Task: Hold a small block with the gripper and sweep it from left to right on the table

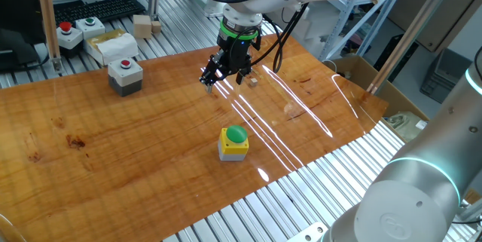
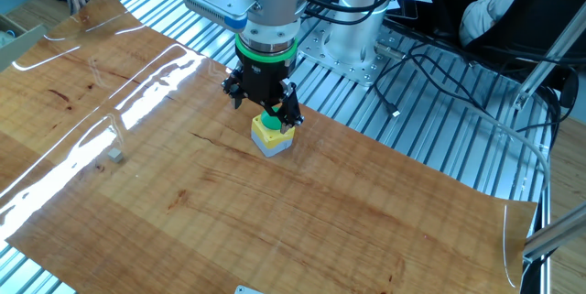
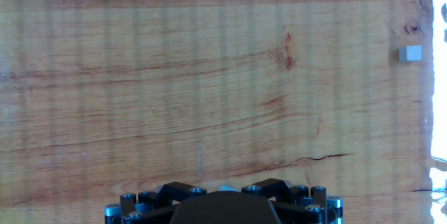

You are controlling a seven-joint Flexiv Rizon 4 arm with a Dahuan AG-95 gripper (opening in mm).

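Note:
The small block (image 1: pixel 254 82) is a tiny pale cube lying on the orange-brown table (image 1: pixel 113 151), in the glare streaks. It also shows in the other fixed view (image 2: pixel 116 156) and at the right edge of the hand view (image 3: pixel 410 54). The black gripper (image 1: pixel 226 78) with its green ring hangs well above the table, just left of the block and apart from it. Its fingers are spread and hold nothing. In the other fixed view the gripper (image 2: pixel 264 106) hangs partly in front of the green-button box. In the hand view only the gripper's base (image 3: pixel 223 196) shows at the bottom edge.
A yellow-and-grey box with a green button (image 1: pixel 234 142) sits on the table in front of the gripper. A grey box with a red button (image 1: pixel 125 75) stands at the back left. White button boxes (image 1: pixel 70 35) and larger wooden blocks (image 1: pixel 143 25) lie on the aluminium frame behind.

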